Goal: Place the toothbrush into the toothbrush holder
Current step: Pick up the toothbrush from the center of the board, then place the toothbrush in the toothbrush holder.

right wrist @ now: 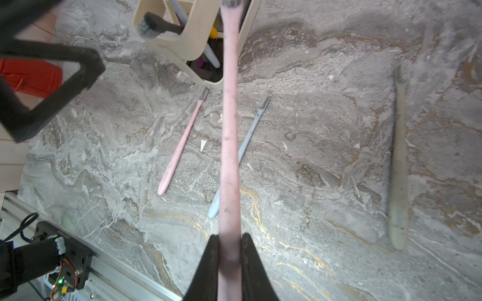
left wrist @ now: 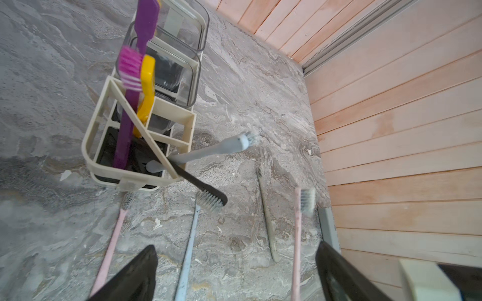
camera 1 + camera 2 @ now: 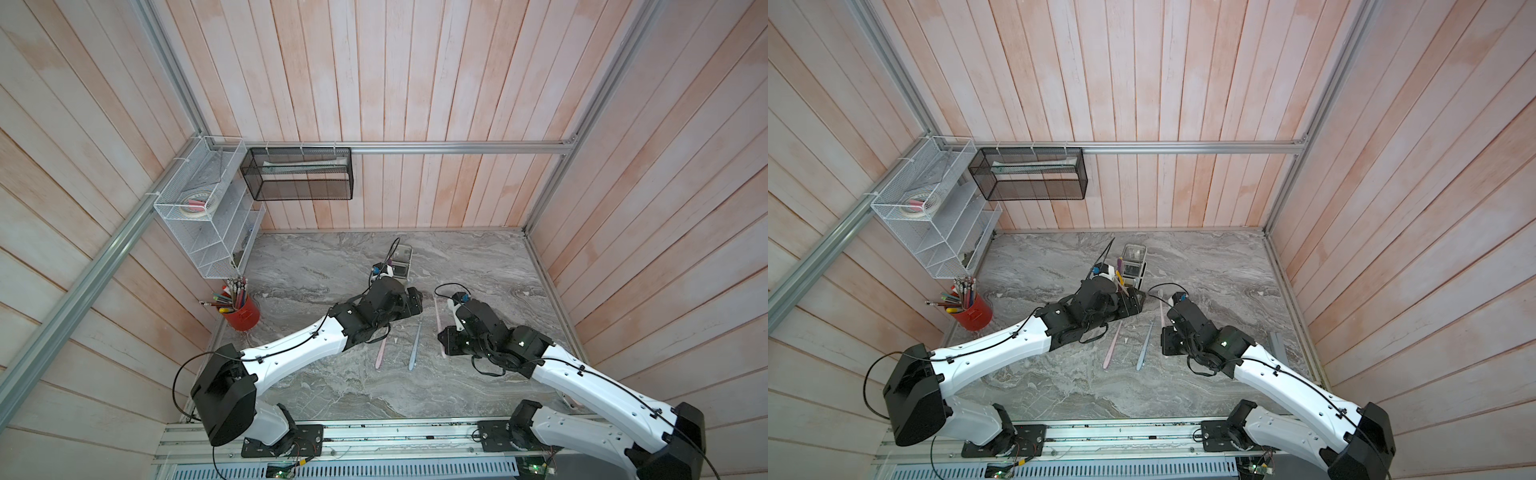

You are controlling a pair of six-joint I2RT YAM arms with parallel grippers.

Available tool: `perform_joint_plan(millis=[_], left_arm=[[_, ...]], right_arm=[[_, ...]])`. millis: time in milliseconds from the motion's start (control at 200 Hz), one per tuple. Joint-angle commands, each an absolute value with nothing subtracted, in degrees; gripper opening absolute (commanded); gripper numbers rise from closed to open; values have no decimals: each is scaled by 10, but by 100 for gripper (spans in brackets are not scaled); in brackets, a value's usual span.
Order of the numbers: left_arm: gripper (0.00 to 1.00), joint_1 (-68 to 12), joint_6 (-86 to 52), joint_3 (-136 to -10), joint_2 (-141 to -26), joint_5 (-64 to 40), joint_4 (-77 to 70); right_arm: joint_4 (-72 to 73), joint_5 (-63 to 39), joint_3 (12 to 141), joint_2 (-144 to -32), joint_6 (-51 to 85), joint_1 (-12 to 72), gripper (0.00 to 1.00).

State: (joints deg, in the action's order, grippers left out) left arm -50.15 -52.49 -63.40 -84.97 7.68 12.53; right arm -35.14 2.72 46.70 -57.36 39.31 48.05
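Carrying the toothbrush (image 3: pixel 439 324) by its tail end, the right pincer (image 3: pixel 446 338) hung over the middle of the bench (image 3: pixel 498 270) in a top view. The bristle end was aimed at the toothbrush holder (image 3: pixel 405 257), which stood near the bench's far edge, about midway along it. The left pincer (image 3: pixel 413 301) sat just beside the holder's near end. Both top views agreed: picked up, not yet slotted, so I judged this the carry-in.

Over to the left wrist: the left pincer (image 2: pixel 236 247) was spread wide, nothing between its black fingers (image 2: pixel 135 273). The holder (image 2: pixel 90 146) showed as a cream plastic caddy with rounded corners and thin dividers. A purple brush (image 2: pixel 126 130), a yellow brush (image 2: pixel 147 75), a grey brush (image 2: pixel 206 153) and a black brush (image 2: pixel 200 185) leaned out of it.

And the right wrist: the right pincer (image 1: pixel 229 245) was pinching the toothbrush (image 1: pixel 229 130), a slim, rounded, matte pink stick flecked with dark specks. Its head was well clear of the holder (image 1: pixel 187 44) rim, with open bench between them. Flat on the grey, marble-veined bench lay a loose pink brush (image 1: pixel 182 146), a pale blue brush (image 1: pixel 251 133) and a beige brush (image 1: pixel 399 161).

Next, as I read it, came the tricky bit: hand the brush over to the left pincer, tip it upright over a free compartment, dodge those leaning handles, lower it tail first, then let go. Smooth plastic could swivel in the grip.
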Motion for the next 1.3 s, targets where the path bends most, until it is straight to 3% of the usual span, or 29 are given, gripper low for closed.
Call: perform_joint_plan(millis=[0, 525, 715, 930, 1010, 1295], left_arm=[[95, -498, -541, -662, -869, 61, 108], [86, -498, -589, -661, -903, 5, 66], [76, -502, -592, -673, -912, -2, 64], [72, -508, -597, -660, -911, -12, 59], [62, -511, -600, -652, -911, -19, 48], [54, -512, -597, -654, -911, -26, 55]], right_arm=[[-346, 24, 488, -566, 407, 501, 12], [-320, 8, 482, -579, 413, 529, 12], [-316, 4, 482, -583, 415, 535, 11], [-315, 5, 482, -577, 417, 536, 11], [-312, 1, 482, -578, 417, 537, 11], [-313, 3, 482, -580, 415, 540, 10]])
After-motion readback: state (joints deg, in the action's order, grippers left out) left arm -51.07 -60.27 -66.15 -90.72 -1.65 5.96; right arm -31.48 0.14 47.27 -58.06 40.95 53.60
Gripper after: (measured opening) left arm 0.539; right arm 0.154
